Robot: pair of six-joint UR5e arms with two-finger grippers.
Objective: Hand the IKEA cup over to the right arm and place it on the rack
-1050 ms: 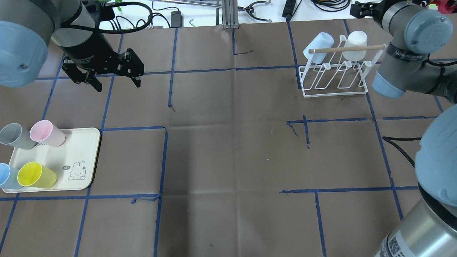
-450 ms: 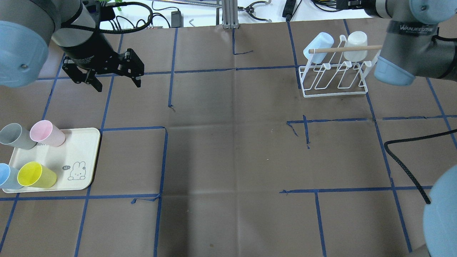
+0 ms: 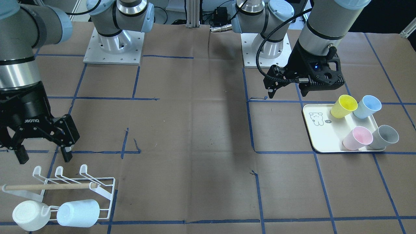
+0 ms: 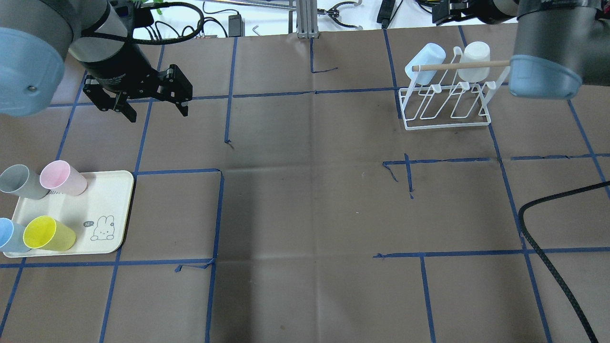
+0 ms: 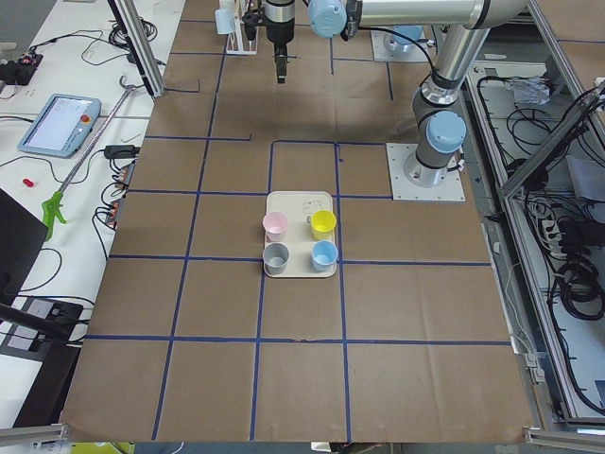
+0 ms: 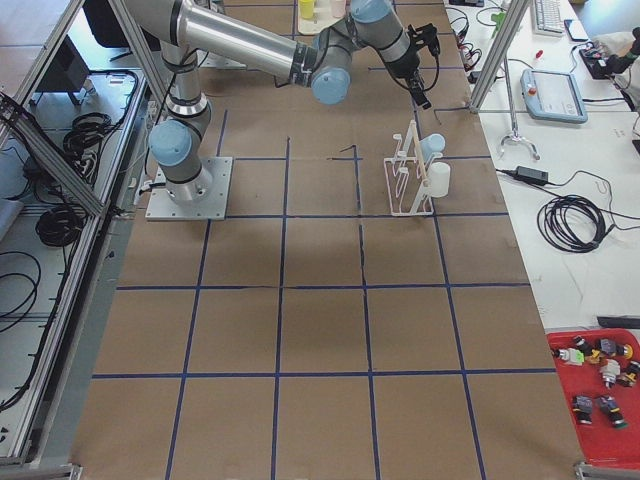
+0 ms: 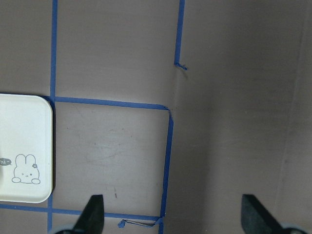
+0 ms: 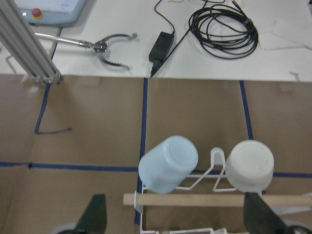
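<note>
The left tool (image 4: 157, 113) is apart and empty, near the tray (image 4: 109, 195) on the left, where four cups (image 4: 50, 233) wait. The right tool (image 3: 44, 158) is apart too, by the far rack (image 4: 455, 65), which holds two cups (image 4: 425, 58).

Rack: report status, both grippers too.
Left gripper open, empty. Right gripper open by rack. Rack holds pale blue cup, white cup; four cups on tray.

The white wire rack (image 4: 447, 126) stands at the worktop's (image 4: 305, 190) far right corner, with a pale blue cup (image 4: 425, 57) and a white cup (image 4: 476, 59) upended on it. A pink cup (image 4: 63, 178), grey cup (image 4: 21, 182), yellow cup (image 4: 48, 233) and blue cup (image 4: 9, 236) stand on a cream tray (image 4: 109, 209). The right arm's (image 4: 548, 43) claw (image 3: 44, 157) hangs spread and empty near the rack.
</note>
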